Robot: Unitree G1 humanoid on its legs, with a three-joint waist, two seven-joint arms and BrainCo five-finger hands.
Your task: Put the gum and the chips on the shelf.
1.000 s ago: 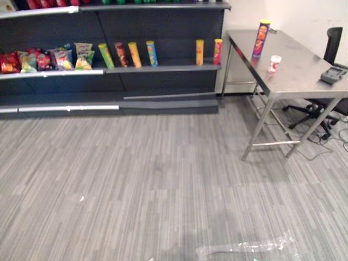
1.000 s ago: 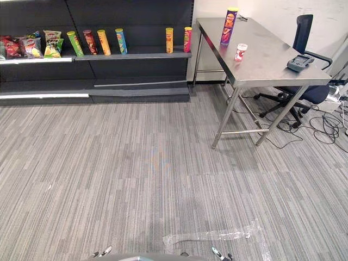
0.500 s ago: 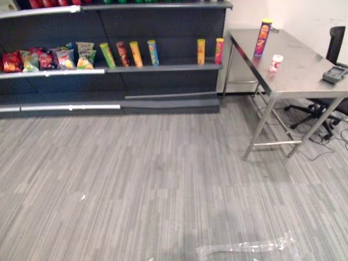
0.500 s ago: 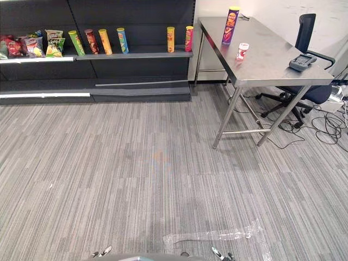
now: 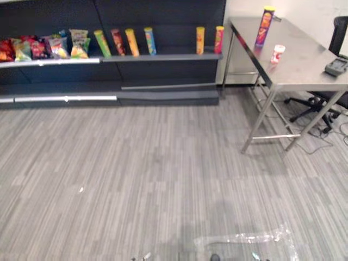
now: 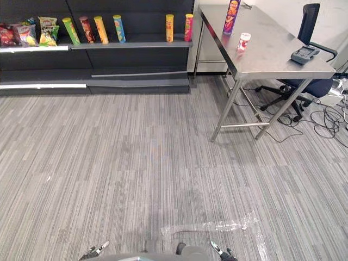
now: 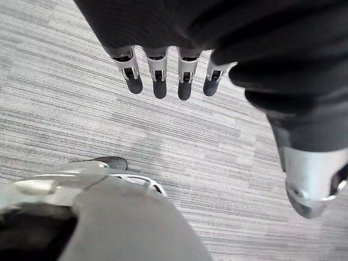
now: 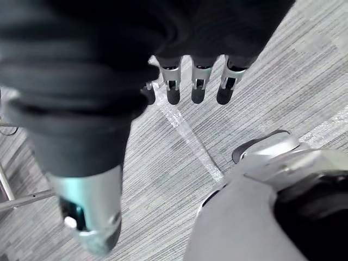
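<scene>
A tall purple chips can [image 5: 265,25] stands upright at the far end of a steel table [image 5: 304,68] on the right. A small white and red gum tub [image 5: 278,54] sits on the table a little nearer than the can. The dark shelf [image 5: 163,56] runs along the back wall, left of the table. My left hand [image 7: 159,70] hangs over the grey carpet with straight fingers and holds nothing. My right hand [image 8: 197,81] hangs the same way, open and empty, far from the table.
Several chip cans [image 5: 130,42] and snack bags [image 5: 51,46] line the shelf. A dark handheld device [image 6: 304,53] lies on the table's right edge. An office chair [image 6: 310,24] and floor cables [image 6: 326,122] sit behind the table. Clear tape [image 6: 212,225] marks the carpet close by.
The whole picture has shifted: shelf and table sit higher in view, so the camera has moved. None of the things has moved.
</scene>
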